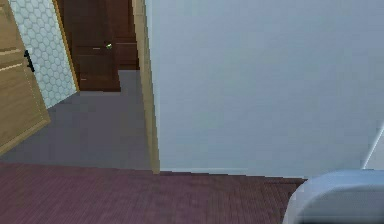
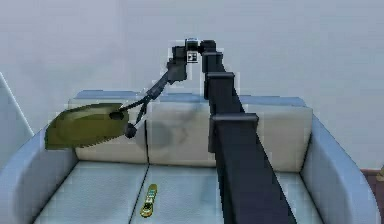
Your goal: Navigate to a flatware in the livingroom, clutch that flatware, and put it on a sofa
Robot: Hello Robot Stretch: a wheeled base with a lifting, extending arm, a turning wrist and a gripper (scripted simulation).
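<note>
Where my arm reaches out over the sofa, my gripper hangs down toward the arm side view's left. Its fingers hold the olive-green flatware in front of the sofa's pale back cushions. I cannot tell how the fingers are set on the flatware, which hangs from them in the air above the sofa. Another thing, 1 slender yellow-green piece, lies on the light blue seat, below the gripper, just left of the arm and apart from the olive-green flatware. 2 white marker squares sit at the arm's far end. Forward view: white wall, wooden door frame, grey floor leading to a dark brown door, lighter wooden door at the left edge, dark red carpet nearest me.
</note>
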